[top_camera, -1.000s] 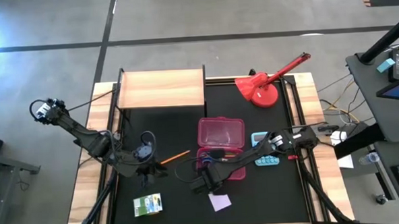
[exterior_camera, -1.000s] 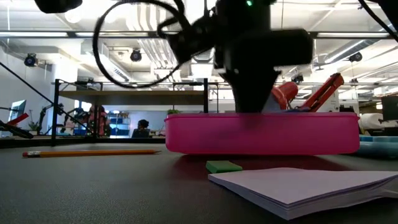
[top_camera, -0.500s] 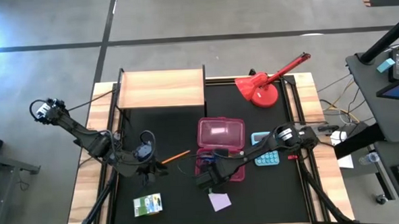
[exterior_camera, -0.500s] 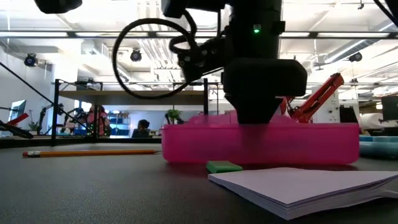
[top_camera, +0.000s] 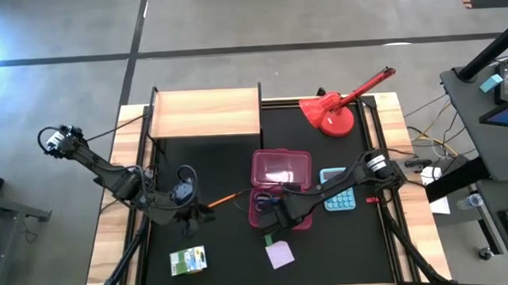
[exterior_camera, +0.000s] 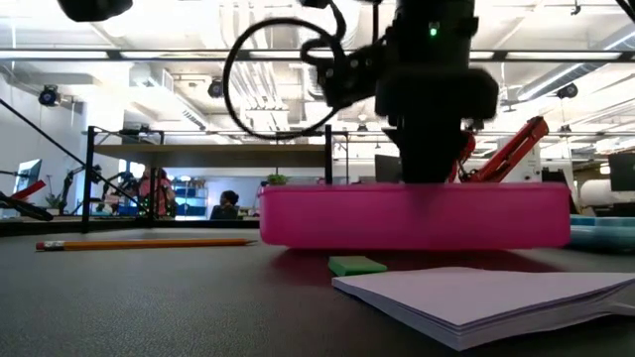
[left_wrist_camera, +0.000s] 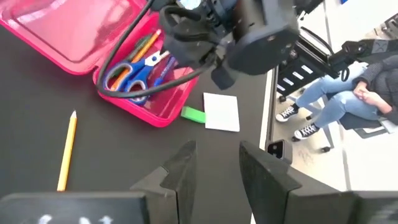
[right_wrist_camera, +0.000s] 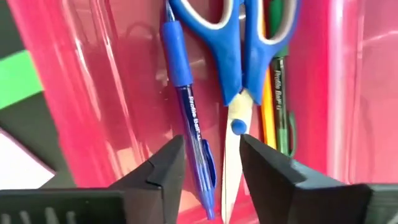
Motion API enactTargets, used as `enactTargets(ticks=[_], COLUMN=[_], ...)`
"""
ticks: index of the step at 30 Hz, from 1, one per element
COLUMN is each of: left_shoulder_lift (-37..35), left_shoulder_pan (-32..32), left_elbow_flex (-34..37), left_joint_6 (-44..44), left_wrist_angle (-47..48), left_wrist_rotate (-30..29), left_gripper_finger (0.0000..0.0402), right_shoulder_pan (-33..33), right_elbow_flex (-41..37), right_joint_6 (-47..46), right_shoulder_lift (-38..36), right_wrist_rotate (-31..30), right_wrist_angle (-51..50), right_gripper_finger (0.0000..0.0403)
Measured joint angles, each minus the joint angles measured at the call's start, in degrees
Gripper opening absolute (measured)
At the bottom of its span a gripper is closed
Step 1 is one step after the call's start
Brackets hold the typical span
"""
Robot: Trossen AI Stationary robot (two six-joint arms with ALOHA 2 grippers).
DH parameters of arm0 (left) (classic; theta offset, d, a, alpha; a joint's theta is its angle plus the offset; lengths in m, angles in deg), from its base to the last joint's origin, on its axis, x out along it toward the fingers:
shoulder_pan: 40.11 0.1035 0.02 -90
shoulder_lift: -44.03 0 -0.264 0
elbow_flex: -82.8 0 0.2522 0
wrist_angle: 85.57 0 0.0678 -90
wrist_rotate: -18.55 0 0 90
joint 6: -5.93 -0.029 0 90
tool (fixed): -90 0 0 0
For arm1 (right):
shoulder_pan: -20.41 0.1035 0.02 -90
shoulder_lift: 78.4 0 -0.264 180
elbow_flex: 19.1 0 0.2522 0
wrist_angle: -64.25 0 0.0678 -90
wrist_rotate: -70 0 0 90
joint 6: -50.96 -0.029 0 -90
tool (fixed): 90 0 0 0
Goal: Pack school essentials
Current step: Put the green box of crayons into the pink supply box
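School essentials: split between those lying loose on the black table (top_camera: 224,247) and those already in the pink case (top_camera: 277,189).
Green-and-white box (top_camera: 188,260): on the table near the front edge, left of centre, close in front of the left gripper.
Left gripper (top_camera: 191,216): hovers over the table left of the case, fingers parted with nothing between them; in the left wrist view the gap between the fingers (left_wrist_camera: 183,171) shows bare table.
Orange pencil (top_camera: 225,198): lies on the table between the left gripper and the case, long axis on a diagonal, one end towards the case.
Key relation: the pencil lies just beside the left gripper on its case side; judged the nearer arm for it, and the jaws would need to close across the shaft, not along it.
Blue-handled scissors (right_wrist_camera: 239,56): inside the case, blades towards the right wrist camera, flanked by the blue pen (right_wrist_camera: 186,106) and the green pen (right_wrist_camera: 281,93).
Right gripper (top_camera: 285,215): over the front half of the case, fingers parted, holding nothing; the scissors and pens lie beneath it.
Green eraser (top_camera: 268,240): on the table just in front of the case.
Lilac sticky-note pad (top_camera: 281,255): just beside the eraser, farther forward; both are nearer the right gripper.
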Motion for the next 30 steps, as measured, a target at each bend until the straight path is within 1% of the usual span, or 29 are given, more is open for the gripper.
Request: enactTargets(ticks=[3, 6, 12, 16, 19, 21, 27, 30], left_shoulder_lift=[0.0, 0.0, 0.0, 0.6, 1.5, 2.7, 6.5, 8.0], left_shoulder_pan=[0.0, 0.0, 0.0, -0.1, -0.2, -0.2, -0.2, -0.1], left_elbow_flex=[0.0, 0.0, 0.0, 0.0, 0.0, 0.0, 0.0, 0.0], left_joint_6=[0.0, 0.1, 1.3, 0.0, -2.2, -3.6, -7.7, -7.7], left_wrist_angle=[0.0, 0.0, -0.1, 0.0, -0.1, 0.0, 0.0, 0.7], left_wrist_rotate=[-0.2, -0.2, -0.2, 0.2, 2.8, 3.5, 6.3, 11.0], left_gripper_finger=[0.0102, 0.0102, 0.0102, 0.0102, 0.0103, 0.0103, 0.0103, 0.0103], right_shoulder_pan=[0.0, 0.0, 0.7, 2.4, 3.9, 4.9, 7.0, 7.5], right_elbow_flex=[0.2, 0.3, 0.3, 0.3, 0.3, 0.3, 0.3, 0.3], right_joint_6=[-0.2, -3.1, -11.2, -15.6, -18.8, -21.1, -28.4, -32.3], right_shoulder_lift=[-1.8, -4.1, -8.9, -10.7, -11.0, -10.9, -9.6, -9.0], right_wrist_rotate=[0.0, 0.0, -0.1, -0.1, -0.1, -0.1, -0.1, -0.1], right_wrist_angle=[0.0, 0.2, 1.3, 4.8, 8.6, 11.1, 18.6, 23.0], right_gripper_finger=[0.0160, 0.0163, 0.0154, 0.0151, 0.0155, 0.0161, 0.0191, 0.0206])
